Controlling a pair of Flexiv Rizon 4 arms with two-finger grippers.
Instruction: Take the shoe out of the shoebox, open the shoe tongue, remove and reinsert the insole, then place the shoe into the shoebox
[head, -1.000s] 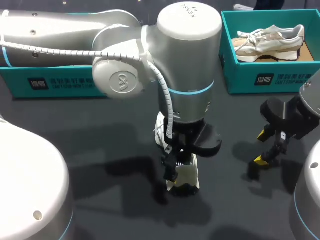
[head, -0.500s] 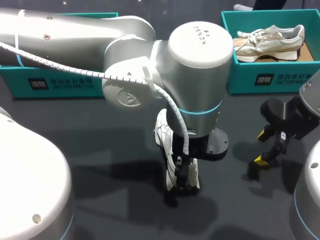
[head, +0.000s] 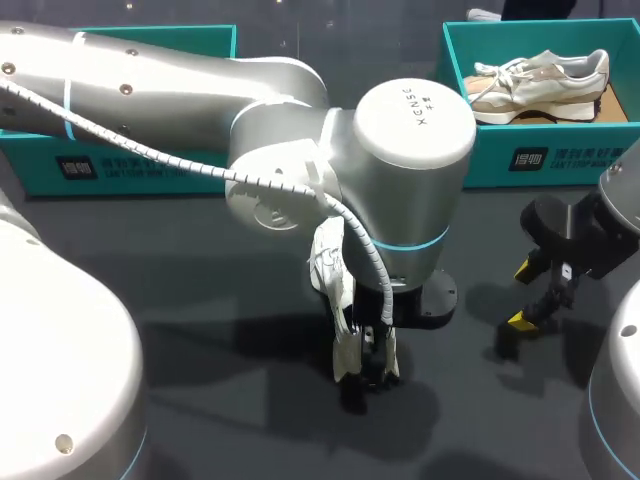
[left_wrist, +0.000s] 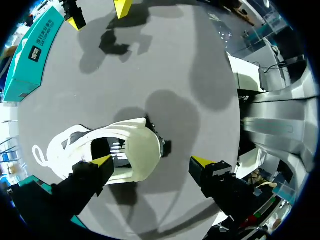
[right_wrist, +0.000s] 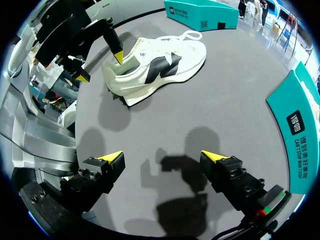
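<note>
The white shoe (left_wrist: 137, 145) sits upright on the desk (left_wrist: 150, 60) under my spread left fingers (left_wrist: 104, 161), one tip at its collar, one past the heel; right fingers (right_wrist: 112, 158) spread, empty. Light and soft, I judge (heel stiffest): pinch there.

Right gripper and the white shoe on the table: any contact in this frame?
Apart. In the right wrist view, a stretch of bare table lies between the right gripper and the white shoe ahead of it. The head view shows the same gap.
</note>
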